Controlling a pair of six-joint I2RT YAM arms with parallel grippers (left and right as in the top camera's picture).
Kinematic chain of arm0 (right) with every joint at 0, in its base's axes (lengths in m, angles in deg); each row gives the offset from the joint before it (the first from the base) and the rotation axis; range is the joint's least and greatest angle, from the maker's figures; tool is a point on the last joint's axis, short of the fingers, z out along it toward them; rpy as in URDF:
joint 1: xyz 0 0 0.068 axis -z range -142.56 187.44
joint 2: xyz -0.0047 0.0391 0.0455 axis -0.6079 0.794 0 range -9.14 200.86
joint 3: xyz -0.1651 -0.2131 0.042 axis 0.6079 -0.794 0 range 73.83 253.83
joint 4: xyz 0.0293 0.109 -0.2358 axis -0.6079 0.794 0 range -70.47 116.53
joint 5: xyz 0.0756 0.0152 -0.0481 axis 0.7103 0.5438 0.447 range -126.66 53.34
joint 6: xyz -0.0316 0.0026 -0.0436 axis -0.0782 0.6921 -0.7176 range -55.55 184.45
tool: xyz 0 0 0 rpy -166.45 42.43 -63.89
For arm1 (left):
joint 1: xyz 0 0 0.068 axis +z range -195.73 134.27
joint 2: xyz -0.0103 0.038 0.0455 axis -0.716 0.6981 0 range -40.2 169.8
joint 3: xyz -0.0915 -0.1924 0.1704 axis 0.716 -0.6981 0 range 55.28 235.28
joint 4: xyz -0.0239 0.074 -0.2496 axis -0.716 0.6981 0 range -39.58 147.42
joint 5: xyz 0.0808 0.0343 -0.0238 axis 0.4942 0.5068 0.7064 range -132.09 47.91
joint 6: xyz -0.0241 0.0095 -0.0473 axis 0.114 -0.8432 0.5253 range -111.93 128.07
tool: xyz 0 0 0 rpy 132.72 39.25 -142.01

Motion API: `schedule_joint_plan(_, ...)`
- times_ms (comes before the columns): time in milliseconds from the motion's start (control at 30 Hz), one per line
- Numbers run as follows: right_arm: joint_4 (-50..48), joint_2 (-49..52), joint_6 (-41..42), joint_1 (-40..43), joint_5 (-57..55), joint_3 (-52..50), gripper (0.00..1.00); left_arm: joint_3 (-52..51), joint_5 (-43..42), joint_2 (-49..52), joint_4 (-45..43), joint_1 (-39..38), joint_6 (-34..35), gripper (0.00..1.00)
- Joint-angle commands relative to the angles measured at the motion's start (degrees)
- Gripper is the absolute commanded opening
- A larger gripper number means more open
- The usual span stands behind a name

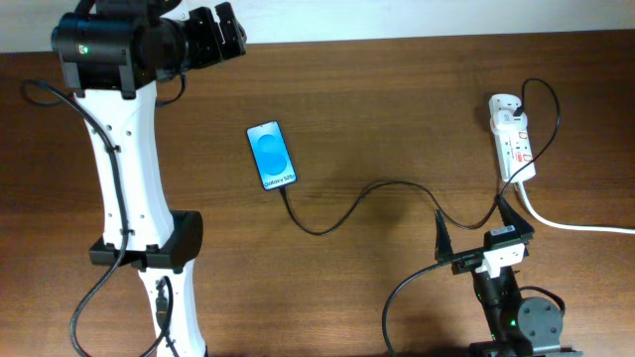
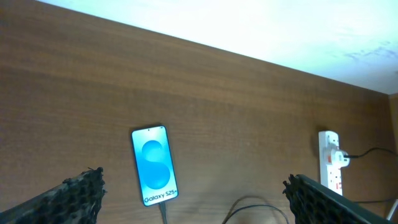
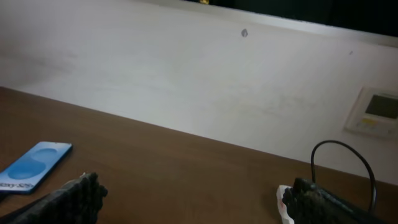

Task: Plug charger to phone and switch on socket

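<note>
The phone lies flat on the brown table with its blue screen lit; it also shows in the left wrist view and the right wrist view. The thin black charger cable has its tip in the phone's lower end and runs right to a white adapter in the socket, a white power strip that also shows in the left wrist view. My left gripper is open and empty at the far left edge, away from the phone. My right gripper is open and empty near the front, just below the socket.
The socket's thick white cord runs off to the right edge. The left arm's white body lies along the table's left side with a black cable looping beside it. A pale wall stands behind the table.
</note>
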Motion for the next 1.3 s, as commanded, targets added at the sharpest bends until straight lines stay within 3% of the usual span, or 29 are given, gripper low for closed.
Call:
schedule_joint_plan(0, -0.26, -3.04, 0.39, 0.63, -0.09, -3.06, 0.98, 0.35, -0.42, -0.66, -0.02, -0.02, -1.09, 0.99)
schedule_joint_plan(233, 8.17, -3.39, 0.39, 0.57, -0.13, -4.79, 0.98, 0.35, -0.42, -0.66, -0.02, -0.02, -1.09, 0.99)
schedule_joint_plan(700, 7.91, -3.17, 0.39, 0.57, -0.28, -4.79, 0.98, 0.35, -0.39, -0.66, -0.02, -0.02, -1.09, 0.99)
schedule_joint_plan(833, 7.91, -3.17, 0.39, 0.57, -0.28, -4.79, 0.98, -0.5, 5.99, -0.83, -0.02, -0.2, -1.09, 0.99)
schedule_joint_plan(933, 7.91, -3.17, 0.39, 0.57, -0.28, -4.79, 0.98, -15.23, 11.47, -6.78, -4.81, 0.09, -1.11, 0.99)
schedule_joint_plan(1000, 7.91, -3.17, 0.39, 0.57, -0.28, -4.79, 0.98, -31.12, 12.07, -14.36, -13.99, 0.42, -2.71, 0.99)
schedule_joint_plan(1100, 7.91, -3.17, 0.39, 0.57, -0.28, -4.79, 0.98, -58.34, 11.98, -28.57, -33.48, 0.85, -10.05, 0.99)
schedule_joint_plan(1267, 7.91, -3.17, 0.39, 0.57, -0.28, -4.79, 0.98, -90.71, 11.76, -49.07, -51.91, 0.85, -22.45, 0.99)
